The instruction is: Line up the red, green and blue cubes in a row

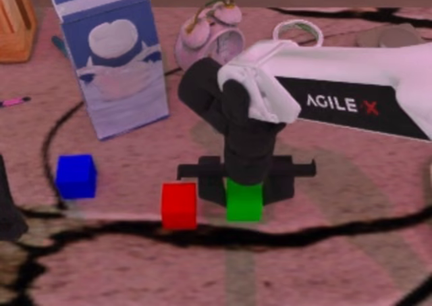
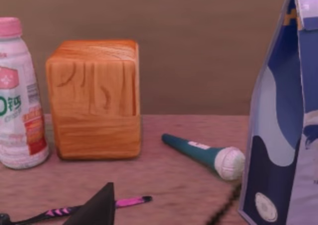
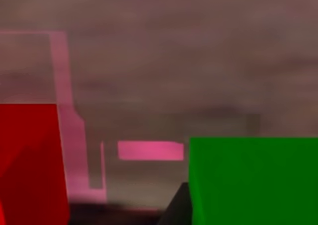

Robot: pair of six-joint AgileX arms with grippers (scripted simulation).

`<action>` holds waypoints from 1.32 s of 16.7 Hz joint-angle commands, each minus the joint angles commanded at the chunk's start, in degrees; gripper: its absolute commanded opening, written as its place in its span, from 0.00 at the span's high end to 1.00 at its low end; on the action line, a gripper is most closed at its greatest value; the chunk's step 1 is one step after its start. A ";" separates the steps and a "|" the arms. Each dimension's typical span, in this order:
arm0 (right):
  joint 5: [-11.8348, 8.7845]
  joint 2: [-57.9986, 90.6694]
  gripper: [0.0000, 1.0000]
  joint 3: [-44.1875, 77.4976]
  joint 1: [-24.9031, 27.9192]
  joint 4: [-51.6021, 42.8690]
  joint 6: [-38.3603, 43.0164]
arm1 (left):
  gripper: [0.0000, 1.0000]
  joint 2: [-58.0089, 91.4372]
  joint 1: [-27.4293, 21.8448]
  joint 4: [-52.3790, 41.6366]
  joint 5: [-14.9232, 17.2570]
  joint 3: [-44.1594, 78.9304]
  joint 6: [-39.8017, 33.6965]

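my right gripper (image 1: 244, 196) was down at the middle of the table, its black body straight over the small matte bright green cube (image 1: 244, 200). the cube sat between the fingers, though i could not tell from any view whether they were pressed on it or slack. in the right wrist view the green cube (image 3: 253, 180) filled the close corner with a dark finger (image 3: 175, 207) edge against its side.

just left of it, near but with a narrow gap, stood the small matte bright red cube (image 1: 179, 205), on about the same line across the table. the small matte deep blue cube (image 1: 75, 176) was well apart further left and a little farther back, out of line with the other two.

behind them, on the far side, stood a tall blue-and-white carton (image 1: 111, 63) and a pink alarm clock (image 1: 209, 39). a wooden block (image 1: 15, 22) stood at the far left corner.

my left arm's gripper (image 1: 7, 205) was parked at the table's left edge.
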 joint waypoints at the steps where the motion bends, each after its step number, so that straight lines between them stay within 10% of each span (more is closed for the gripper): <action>1: 0.00 0.00 0.85 0.00 0.00 0.00 0.00 | 0.00 0.00 0.00 0.00 0.00 0.00 0.00; 12: 0.00 0.00 0.02 0.00 0.00 0.00 0.00 | 0.00 0.00 0.00 0.00 0.00 0.00 0.00; 22: 0.00 -0.07 0.00 0.20 -0.11 -0.20 0.04 | 0.00 0.00 0.00 0.00 0.00 0.00 0.00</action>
